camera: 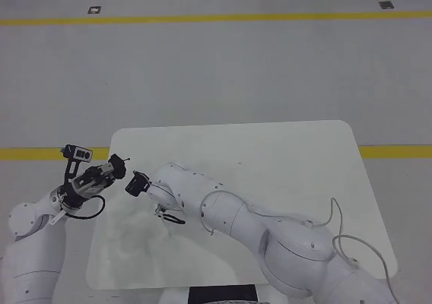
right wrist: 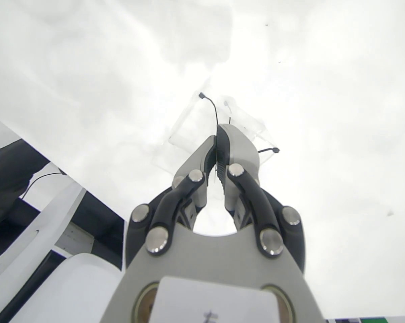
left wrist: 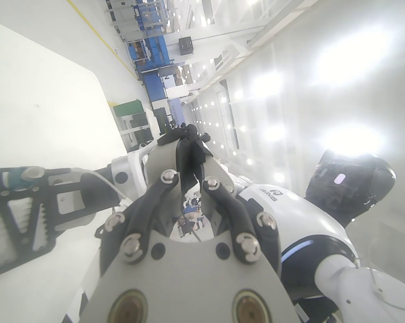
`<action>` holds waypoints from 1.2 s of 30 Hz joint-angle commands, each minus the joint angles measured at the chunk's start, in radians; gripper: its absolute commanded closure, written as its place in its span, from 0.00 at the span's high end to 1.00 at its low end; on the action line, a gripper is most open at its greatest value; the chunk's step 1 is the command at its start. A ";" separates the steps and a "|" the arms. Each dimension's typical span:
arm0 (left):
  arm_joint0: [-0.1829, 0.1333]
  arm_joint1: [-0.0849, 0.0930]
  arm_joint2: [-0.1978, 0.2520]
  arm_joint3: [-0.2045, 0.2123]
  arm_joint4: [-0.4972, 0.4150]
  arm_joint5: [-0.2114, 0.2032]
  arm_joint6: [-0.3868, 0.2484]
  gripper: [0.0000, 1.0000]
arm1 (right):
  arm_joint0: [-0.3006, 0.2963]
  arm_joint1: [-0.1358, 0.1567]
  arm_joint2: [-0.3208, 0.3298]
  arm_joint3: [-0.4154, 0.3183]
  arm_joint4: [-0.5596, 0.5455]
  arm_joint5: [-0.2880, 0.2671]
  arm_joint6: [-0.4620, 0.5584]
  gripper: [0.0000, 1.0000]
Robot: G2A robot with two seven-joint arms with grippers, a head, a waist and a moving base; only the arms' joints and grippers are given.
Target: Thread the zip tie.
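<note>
White counter [camera: 277, 152] w/ rounded corners carries the job. Both arms are over its left part: the R arm comes across from the robot's right side, and the L arm is at the left edge.

Clear plate [right wrist: 184, 136]: a see-through flat piece lying on the counter, just under and beyond the R claw. Its exact shape is hard to make out.

R claw [right wrist: 218, 134]: points down at the counter, pinched fully closed, w/ the zip tie [right wrist: 215, 110] clamped btwn its pads. The thin black strap runs up through the pads, sticks out past the tips and curves over the clear plate to a small square head. The head hangs free, w/ nothing passed through it.

L claw [left wrist: 188, 136]: up off the counter near the left edge, aimed roughly toward the R arm, tips pressed together. The black at the tips could be pad or a held piece, so I can't tell if it has hold of anything.

Second strap end [right wrist: 269, 151]: a short black bit w/ a blocky tip, beside the R claw at the plate's corner. Can't tell if it's another tie or part of the same one.

Progress, as a judgement: early to mid. Done: the tie is picked up and held firm in the R claw. Left: no closed loop shows and no tail is through a head, so the threading itself isn't done. Next step prob. needs the tail end and head brought together, lined up square, then the tail pushed through the slot. The strap is thin and bendy, so it could flex away from the slot.
</note>
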 commanded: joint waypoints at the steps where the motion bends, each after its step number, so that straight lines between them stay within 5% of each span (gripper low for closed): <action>1: 0.000 0.000 0.000 0.000 0.000 0.000 0.000 0.00 | -0.001 0.008 0.015 -0.013 0.002 0.002 0.001 0.00; 11: 0.000 0.000 0.000 0.000 0.000 0.000 0.000 0.00 | -0.035 0.080 0.105 -0.112 -0.005 0.011 -0.016 0.00; 24: 0.000 0.000 0.000 0.000 0.000 0.000 0.000 0.00 | -0.185 0.242 0.330 -0.364 -0.023 -0.001 -0.067 0.00; 36: 0.000 0.000 0.000 0.000 0.000 0.000 0.000 0.00 | -0.190 0.245 0.336 -0.371 -0.023 -0.002 -0.067 0.00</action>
